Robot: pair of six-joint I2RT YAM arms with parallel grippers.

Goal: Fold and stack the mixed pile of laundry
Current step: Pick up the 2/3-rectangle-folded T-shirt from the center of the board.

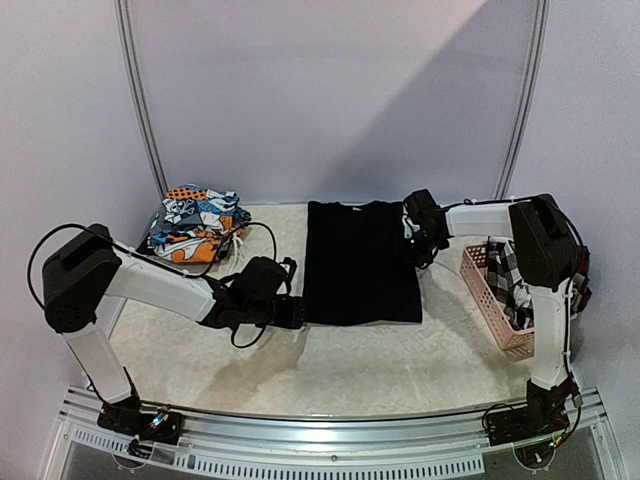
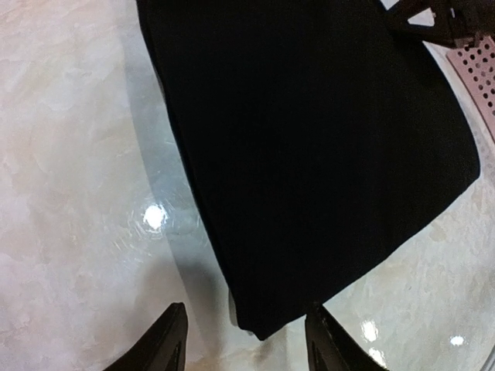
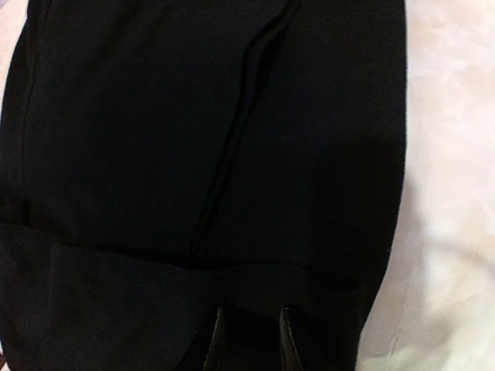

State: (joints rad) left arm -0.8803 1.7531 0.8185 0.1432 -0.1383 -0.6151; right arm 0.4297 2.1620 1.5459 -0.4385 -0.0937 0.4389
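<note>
The large plain black garment [image 1: 360, 262] is lying flat as a rectangle in the middle of the pale marbled bench [image 1: 330, 365]. The left tool [image 2: 246, 309] is standing with fingers apart, and the garment's near left corner is lying between them. The right tool [image 3: 251, 311] is hovering at the far right edge with its fingers almost together over the black cloth; I cannot tell if it is pinching it. The black-and-white checked garment [image 1: 503, 262] is lying in the pink perforated plastic basket [image 1: 495, 315].
</note>
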